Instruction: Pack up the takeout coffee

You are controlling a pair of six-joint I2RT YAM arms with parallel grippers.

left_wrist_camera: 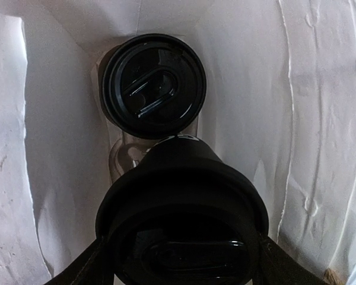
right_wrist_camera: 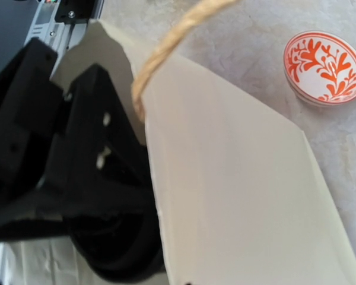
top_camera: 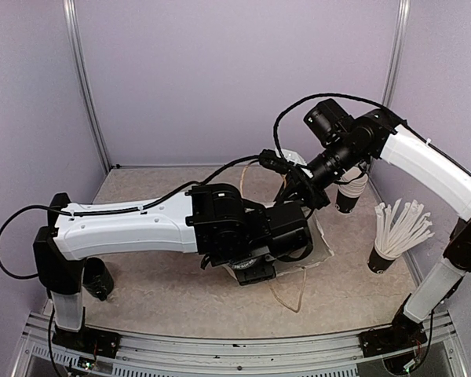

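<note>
- While our left claw (left_wrist_camera: 183,266) reaches down inside the white paper bag (left_wrist_camera: 320,119), its jaws stand wide on either side of the takeout coffee (left_wrist_camera: 181,196). We judge that it does not yet hold the cup by its sides.
- That cup sits directly between the fingers, upright, with its long axis running along the claw's reach toward the bag floor.
- A second lidded cup (left_wrist_camera: 154,83) stands just beyond it. We cannot tell whether the two rims touch or are only close.
- Our left arm is the nearer one. The right claw (top_camera: 302,188) is closed tight at the bag's upper edge, apparently pinching the paper to hold the mouth open.
- Both cups are capped in round, glossy black plastic with a raised oval sip tab.
- The bag is creased white paper with a rough twine handle (right_wrist_camera: 166,47). It rests on a speckled beige table (top_camera: 133,181).
- We judge the next move to be closing the left claw on the cup between its fingers.
</note>
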